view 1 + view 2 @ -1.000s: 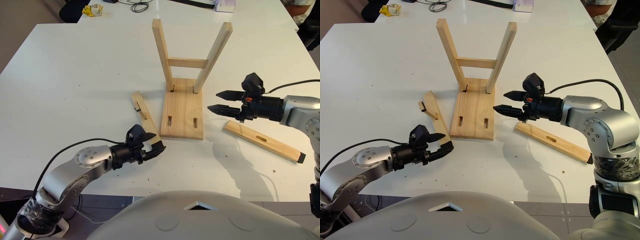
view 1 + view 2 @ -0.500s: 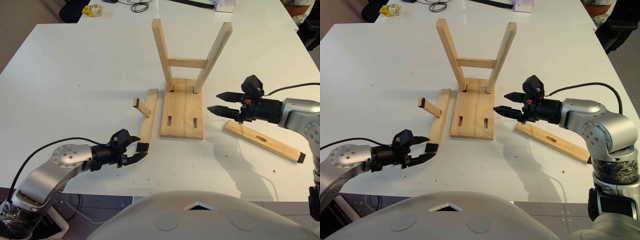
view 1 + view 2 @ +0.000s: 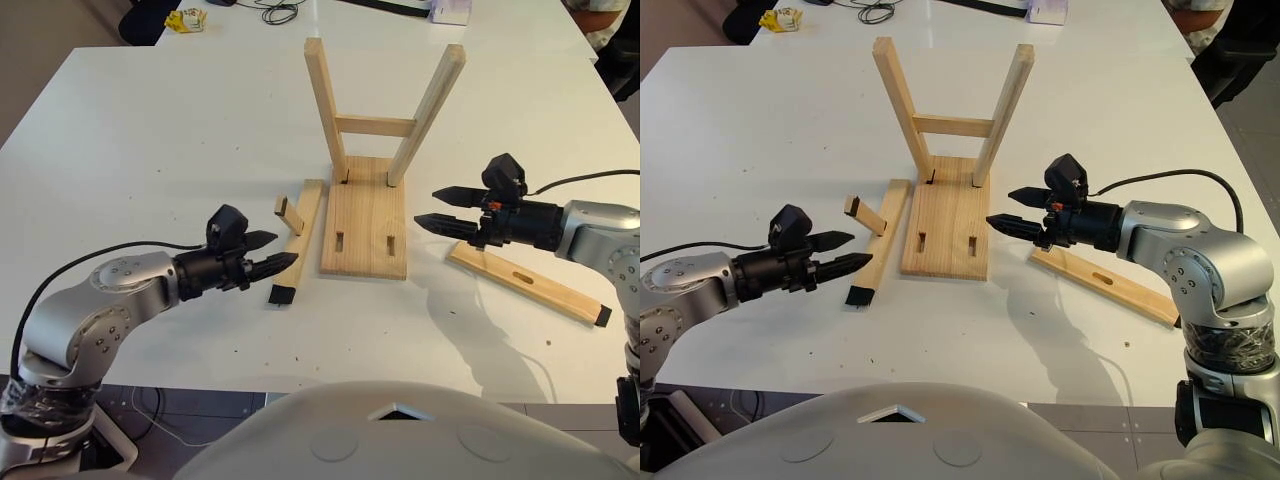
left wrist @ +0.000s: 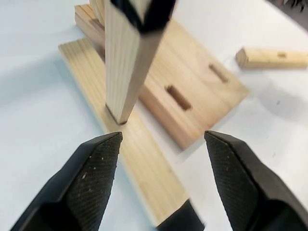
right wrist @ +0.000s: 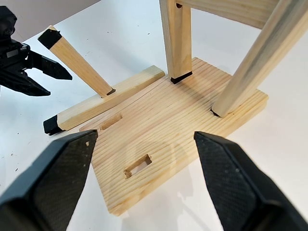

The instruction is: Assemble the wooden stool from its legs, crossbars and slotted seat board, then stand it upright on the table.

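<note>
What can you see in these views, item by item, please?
table: one, white, under everything.
seat board: one, pale wood, flat mid-table, two near slots empty.
upright legs: two, pale wood, standing at the board's far end.
crossbar: one, pale wood, joining the upright legs.
lying leg: one, pale wood, black cap, left of the board, short crossbar stuck in it.
loose leg: one, pale wood, black cap, right of the board.
yellow object: one, far left, beyond the table.
left pincer: one, black, open, at the lying leg's near end.
right pincer: one, black, open, right of the board.
</note>
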